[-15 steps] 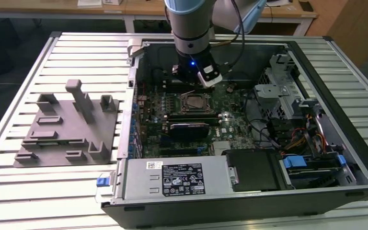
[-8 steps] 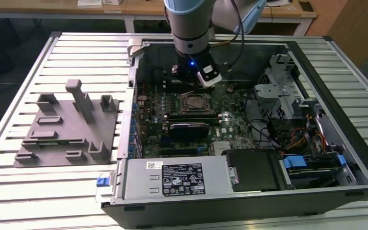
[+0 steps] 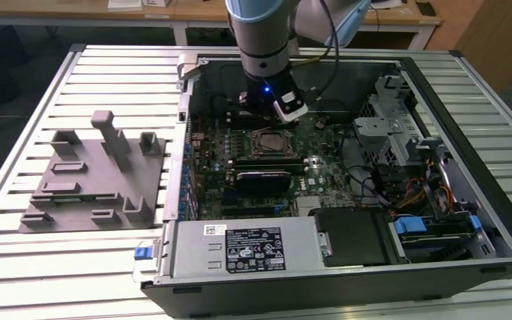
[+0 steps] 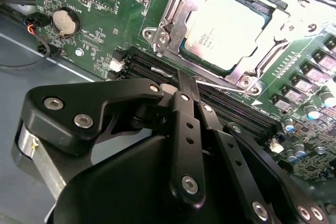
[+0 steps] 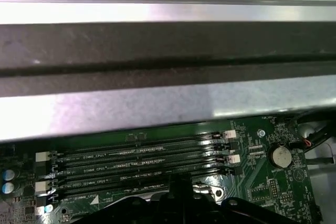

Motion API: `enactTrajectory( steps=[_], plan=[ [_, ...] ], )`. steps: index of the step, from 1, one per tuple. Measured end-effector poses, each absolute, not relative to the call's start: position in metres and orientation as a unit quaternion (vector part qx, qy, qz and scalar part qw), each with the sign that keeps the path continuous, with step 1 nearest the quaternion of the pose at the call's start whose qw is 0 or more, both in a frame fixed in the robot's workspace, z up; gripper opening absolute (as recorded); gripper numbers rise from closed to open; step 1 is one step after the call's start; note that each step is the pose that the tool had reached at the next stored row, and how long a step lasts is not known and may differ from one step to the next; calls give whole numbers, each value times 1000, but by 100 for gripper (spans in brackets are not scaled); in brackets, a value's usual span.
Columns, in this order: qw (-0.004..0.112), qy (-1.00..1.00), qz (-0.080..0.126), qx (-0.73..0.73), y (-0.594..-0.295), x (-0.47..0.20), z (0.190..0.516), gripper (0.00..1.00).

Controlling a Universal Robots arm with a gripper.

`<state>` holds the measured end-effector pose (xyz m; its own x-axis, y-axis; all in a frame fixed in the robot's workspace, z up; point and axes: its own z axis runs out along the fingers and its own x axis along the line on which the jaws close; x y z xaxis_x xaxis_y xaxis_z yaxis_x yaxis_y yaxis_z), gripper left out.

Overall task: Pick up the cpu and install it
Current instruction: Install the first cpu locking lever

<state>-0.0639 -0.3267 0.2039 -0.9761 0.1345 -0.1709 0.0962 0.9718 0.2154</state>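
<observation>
The cpu point(image 4: 224, 31) apparently sits in its socket point(image 4: 178, 22).

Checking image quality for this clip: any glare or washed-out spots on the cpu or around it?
Second wrist view: the cpu top is washed pale by glare. First wrist view: the case wall shows a bright sheen. Exterior view: a blue light glows above the gripper.

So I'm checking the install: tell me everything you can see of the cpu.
The cpu is a flat square chip with a pale, silvery metal top carrying small dark print. It lies flat in the metal-framed socket on the green motherboard, the frame around its edges. Nothing grips it; the gripper sits beside the socket, apart from it.
</observation>
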Motion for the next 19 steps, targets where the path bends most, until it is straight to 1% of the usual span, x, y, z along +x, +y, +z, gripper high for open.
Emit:
enactTrajectory(
  steps=[19],
  plan=[
    [96, 987, 101, 81, -323, -66, 200, 11]
  ],
)
